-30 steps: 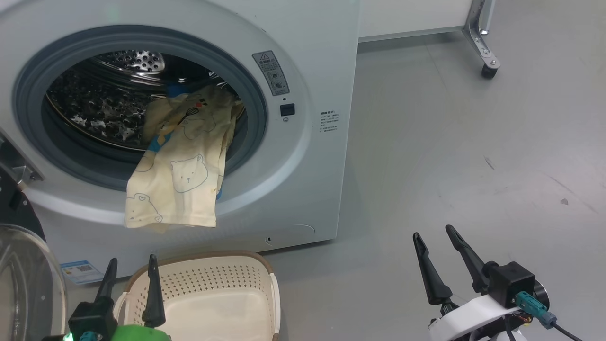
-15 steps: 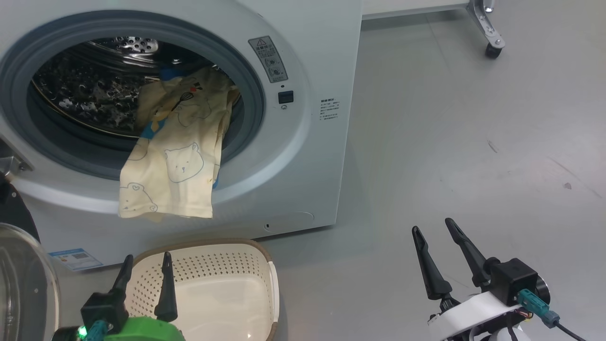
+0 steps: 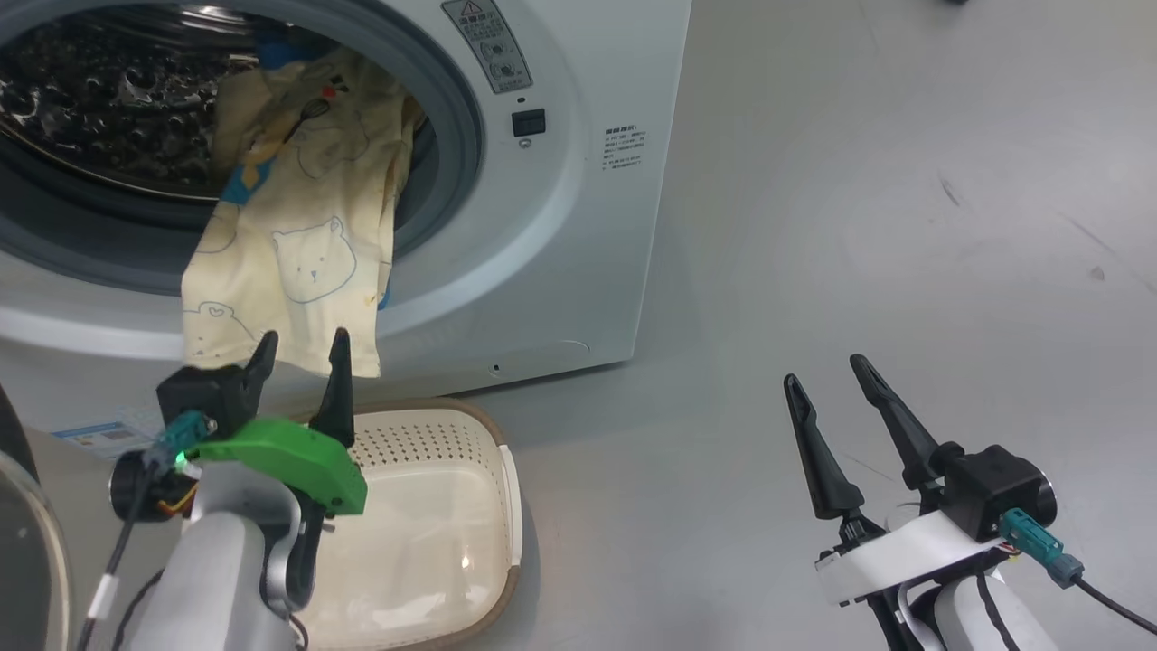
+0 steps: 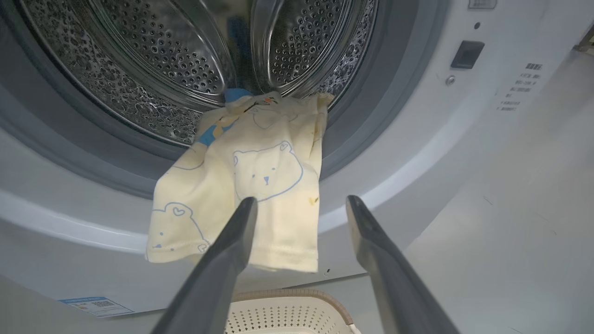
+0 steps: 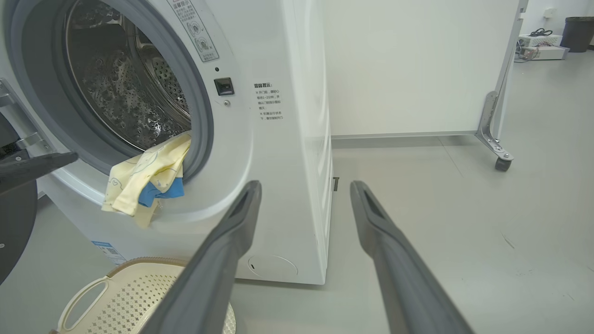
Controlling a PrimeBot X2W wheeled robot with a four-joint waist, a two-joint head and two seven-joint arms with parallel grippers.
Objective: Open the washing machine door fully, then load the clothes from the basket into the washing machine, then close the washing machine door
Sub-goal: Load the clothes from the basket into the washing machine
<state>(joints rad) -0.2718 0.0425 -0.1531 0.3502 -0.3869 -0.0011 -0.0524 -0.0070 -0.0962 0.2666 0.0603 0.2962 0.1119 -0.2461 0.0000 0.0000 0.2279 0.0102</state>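
1. Left gripper, fingers spread and empty, had moved in the past second from the near edge of the basket to the hem of the cream bear-print garment. My head camera had tilted down too.
2. Right gripper hung apart over bare floor.
3. I saw the garment draped out of the washing machine, above the basket, with the door open at left.
4. I couldn't read the warning sticker or blue label.
5. My right wrist view showed a blue cloth beneath the garment.
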